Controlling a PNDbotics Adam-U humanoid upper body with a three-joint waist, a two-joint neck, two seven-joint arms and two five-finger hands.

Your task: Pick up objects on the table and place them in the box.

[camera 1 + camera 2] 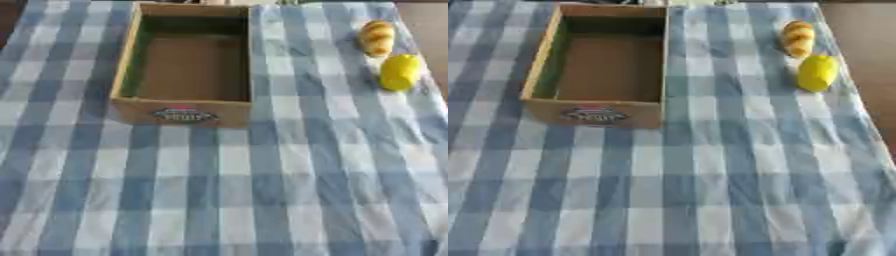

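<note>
Open cardboard box [184, 112] on checked cloth [262, 190]; smooth yellow lemon [399, 72] beside ridged bread roll [377, 37]; hands, fingers unseen.

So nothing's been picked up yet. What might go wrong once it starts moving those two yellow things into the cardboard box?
The round yellow lemon-like object and the striped yellow-brown object lie close together near the table's right edge, so a nudge might roll one off. Reaching for one may bump the other. The blue-and-white checked tablecloth looks wrinkled there and might snag. The open brown cardboard box has raised walls an object might clip.
</note>
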